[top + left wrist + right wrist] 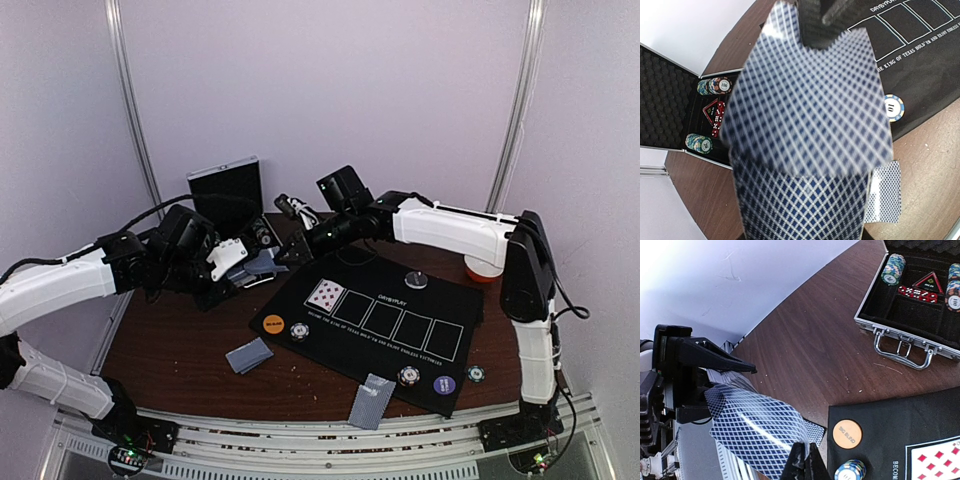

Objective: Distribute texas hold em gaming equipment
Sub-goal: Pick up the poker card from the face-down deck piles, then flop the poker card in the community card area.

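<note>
Right wrist: card (755, 430) in right claw (804, 454)

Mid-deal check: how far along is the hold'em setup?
Done: one face-up card fills the first box of the mat; face-down cards sit near the front edge, with chips and buttons out. In hand: the left claw holds the deck while the right claw pinches its top card. Left: four boxes are empty.
</note>
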`<state>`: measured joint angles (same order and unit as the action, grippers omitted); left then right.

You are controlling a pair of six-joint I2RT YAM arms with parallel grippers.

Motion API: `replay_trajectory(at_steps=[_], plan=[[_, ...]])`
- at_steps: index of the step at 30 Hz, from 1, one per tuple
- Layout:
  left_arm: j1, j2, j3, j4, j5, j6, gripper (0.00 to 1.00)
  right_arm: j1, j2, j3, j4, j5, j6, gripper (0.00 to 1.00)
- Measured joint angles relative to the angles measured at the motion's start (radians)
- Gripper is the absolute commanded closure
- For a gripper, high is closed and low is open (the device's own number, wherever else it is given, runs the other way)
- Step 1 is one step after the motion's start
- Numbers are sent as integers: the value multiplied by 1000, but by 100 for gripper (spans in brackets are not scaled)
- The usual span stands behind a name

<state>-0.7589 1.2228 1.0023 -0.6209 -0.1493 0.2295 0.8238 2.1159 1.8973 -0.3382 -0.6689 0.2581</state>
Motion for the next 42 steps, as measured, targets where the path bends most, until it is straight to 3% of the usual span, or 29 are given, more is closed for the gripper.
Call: replay_trajectory(at_steps=[7,14,20,24,29,42], plan=[[0,0,-9,22,-5,-1,63,-32,-158,-76,-109,211,-96,100],[0,-2,-16,23,-8,-5,63,-34,-311,-158,-253,739,-253,100],[0,-4,-16,26,-9,-7,63,31,-184,-187,-339,1186,-375,100],[0,-11,-17,29,-9,-8,63,82,-11,-150,-425,1350,-402,100],[0,-24,-21,29,-10,-8,63,140,117,-136,-502,1394,-409,100],[0,-24,-21,29,-12,-8,63,173,168,-62,-599,1175,-334,100]])
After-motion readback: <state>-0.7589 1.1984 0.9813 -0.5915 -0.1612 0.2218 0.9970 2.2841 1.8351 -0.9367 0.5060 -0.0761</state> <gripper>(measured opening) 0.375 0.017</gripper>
